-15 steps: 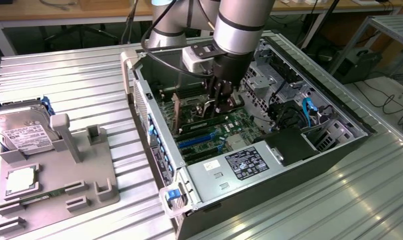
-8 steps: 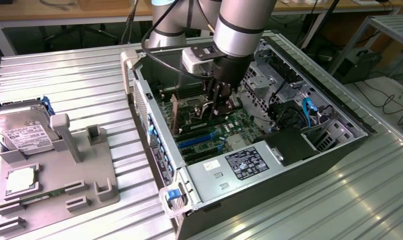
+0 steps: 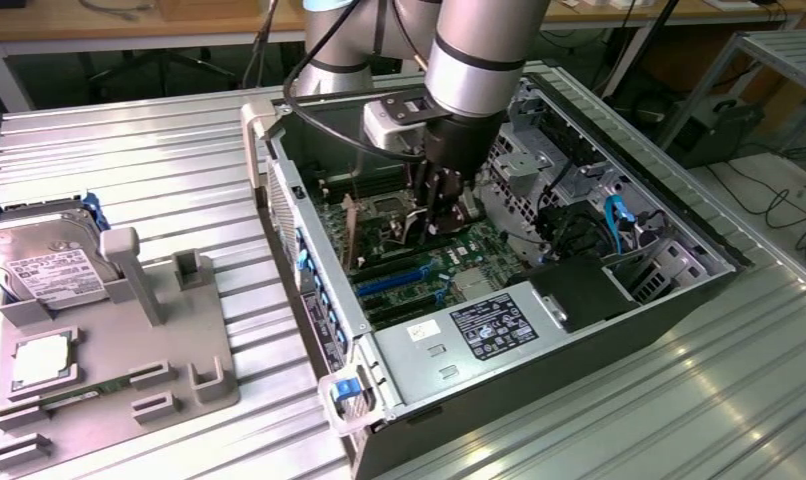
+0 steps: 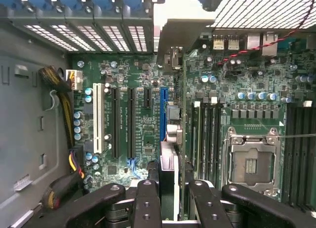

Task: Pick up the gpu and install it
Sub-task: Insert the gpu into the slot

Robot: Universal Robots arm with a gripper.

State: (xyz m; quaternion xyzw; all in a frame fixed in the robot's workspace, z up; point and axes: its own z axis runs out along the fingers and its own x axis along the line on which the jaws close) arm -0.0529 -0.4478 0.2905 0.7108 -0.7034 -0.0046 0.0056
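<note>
The gpu (image 4: 168, 174) is clamped edge-on between my gripper's (image 4: 168, 201) black fingers (image 4: 147, 198), and its silver end bracket (image 4: 181, 21) reaches toward the case's rear slot openings. It hangs over the motherboard, roughly in line with the blue expansion slot (image 4: 163, 113) and just above it. In the exterior view my gripper (image 3: 437, 225) reaches down inside the open computer case (image 3: 670, 215), with the gpu (image 3: 380, 237) upright under it above the green motherboard (image 3: 463, 250). Whether the card's edge touches the slot is hidden.
A power supply (image 3: 490, 325) fills the case's near end, and blue cables (image 3: 617, 225) hang by the drive bay. The processor socket (image 4: 252, 161) and memory slots (image 4: 207, 134) lie beside the card. Outside, a grey fixture (image 3: 136, 345) holds a hard drive (image 3: 50, 265) and a memory stick (image 3: 90, 392).
</note>
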